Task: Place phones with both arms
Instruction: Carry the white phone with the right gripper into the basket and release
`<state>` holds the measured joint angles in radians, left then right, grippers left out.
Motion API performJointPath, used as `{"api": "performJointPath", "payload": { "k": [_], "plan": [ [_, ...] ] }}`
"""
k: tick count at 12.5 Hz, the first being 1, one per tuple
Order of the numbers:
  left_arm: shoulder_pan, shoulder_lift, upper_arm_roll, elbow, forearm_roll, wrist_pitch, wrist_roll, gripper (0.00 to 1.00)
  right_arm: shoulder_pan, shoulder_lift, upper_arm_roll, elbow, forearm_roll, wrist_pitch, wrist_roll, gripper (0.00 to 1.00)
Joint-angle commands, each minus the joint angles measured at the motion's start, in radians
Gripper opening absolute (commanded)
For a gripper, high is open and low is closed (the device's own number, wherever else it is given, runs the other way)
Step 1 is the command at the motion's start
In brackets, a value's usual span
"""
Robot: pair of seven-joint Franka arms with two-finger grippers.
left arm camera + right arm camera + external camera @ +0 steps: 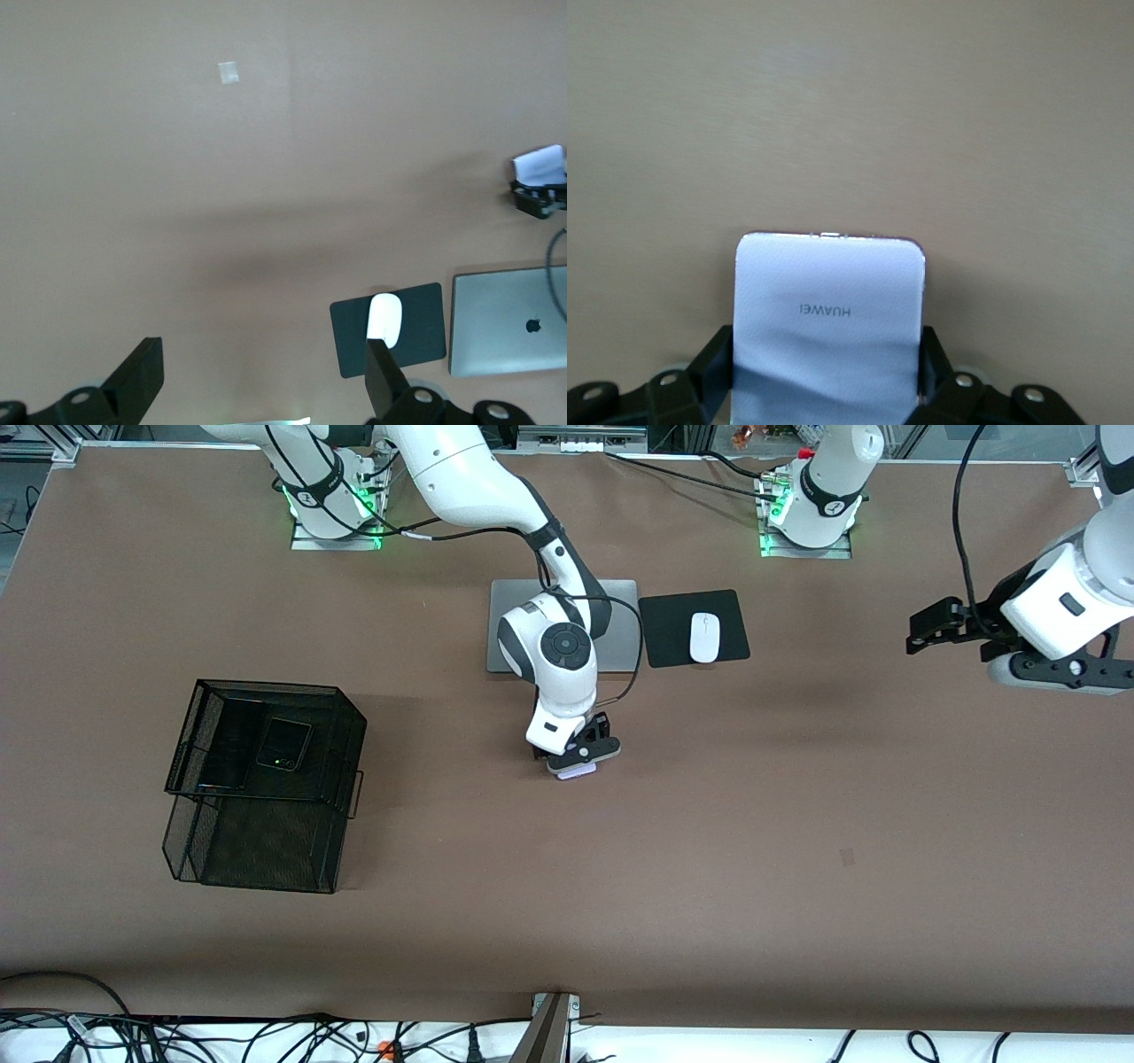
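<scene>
Item: lavender-white phone (828, 319), squarish, "HUAWEI" lettering showing. Position: mid-surface, nearer to the front camera than the grey laptop (523, 615); whether it rests on the surface (797, 824) or is just lifted off it cannot be told. Held between the fingers (718, 363) of the right pincer (578, 760), which press its two side edges; the pincer is clamped on this phone.

Item: small black phone (283, 744) and long black phone (226, 744), lying side by side in the upper tier of the black mesh basket (266, 779) toward the right arm's end of the surface. Judged already placed.

Item: left pincer (266, 390), fingers apart, empty, raised over bare surface at the left arm's end; this arm waits.

Other: white mouse (704, 638) on a black pad (694, 627), beside the laptop.

Step in hand, as judged: pickup of the last phone, grip made. Next move calls for a clean lift, carriage to the basket, then lowering the phone flat into free room without striking the mesh rim or the two phones inside.
</scene>
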<state>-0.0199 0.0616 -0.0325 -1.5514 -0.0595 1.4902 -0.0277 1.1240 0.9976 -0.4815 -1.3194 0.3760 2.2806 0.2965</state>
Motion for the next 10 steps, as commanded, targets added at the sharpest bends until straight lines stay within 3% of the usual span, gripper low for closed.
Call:
{"api": "performJointPath", "payload": {
  "k": [1,3,6,8,10],
  "plan": [
    [-0.095,-0.046,0.126,-0.032,0.012,0.015,0.015,1.00,-0.003,-0.127,-0.115,-0.009,0.012,-0.244,-0.020,0.00],
    [-0.095,-0.045,0.125,-0.022,0.006,0.002,0.015,1.00,-0.041,-0.215,-0.178,-0.009,0.012,-0.381,-0.058,0.00],
    [-0.089,-0.045,0.129,-0.022,-0.005,-0.001,0.008,1.00,-0.153,-0.284,-0.273,-0.009,0.014,-0.472,-0.309,0.00],
    [-0.087,-0.040,0.134,-0.022,-0.022,0.002,0.002,1.00,-0.260,-0.292,-0.276,-0.009,0.015,-0.471,-0.480,0.00],
    [-0.086,-0.040,0.132,-0.026,-0.023,-0.004,0.000,1.00,-0.334,-0.281,-0.273,-0.015,0.023,-0.458,-0.528,0.00]
  ]
}}
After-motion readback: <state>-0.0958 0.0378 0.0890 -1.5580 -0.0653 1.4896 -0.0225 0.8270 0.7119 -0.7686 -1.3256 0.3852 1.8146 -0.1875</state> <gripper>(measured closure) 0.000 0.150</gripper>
